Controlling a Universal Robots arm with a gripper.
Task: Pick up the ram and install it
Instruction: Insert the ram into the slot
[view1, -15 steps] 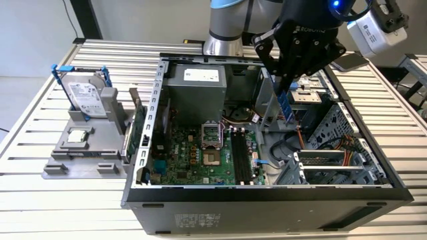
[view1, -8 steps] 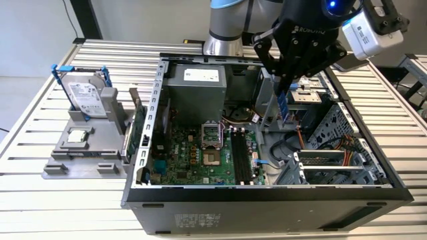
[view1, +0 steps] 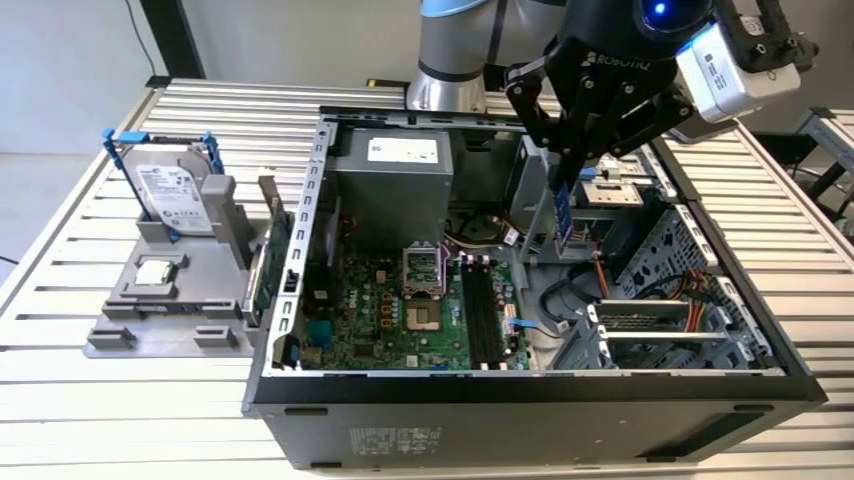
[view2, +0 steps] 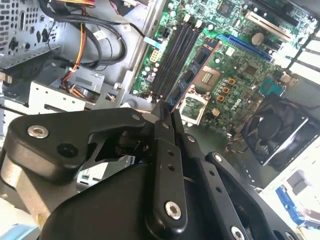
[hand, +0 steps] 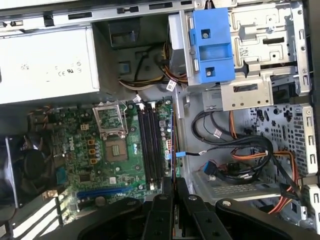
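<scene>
Gripping the ram (view1: 566, 215), the gripper (view1: 574, 172) is clenched flat on both faces of its upper part. I see the stick hanging on edge, long side down, over the open case (view1: 320, 250). It hangs clear above the motherboard (view1: 400, 310), toward the drive-bay side. In both wrist views the ram (view2: 197, 70) (hand: 173, 150) shows as a thin line running out from the gripper (view2: 167, 114) (hand: 174, 189), roughly parallel to the black slots (hand: 150, 140) and apart from them.

I judge the ram light and stiff but fragile, with thin board, raised chips and a bare contact edge. The hold belongs on the flat faces near the edge away from the contacts.
</scene>
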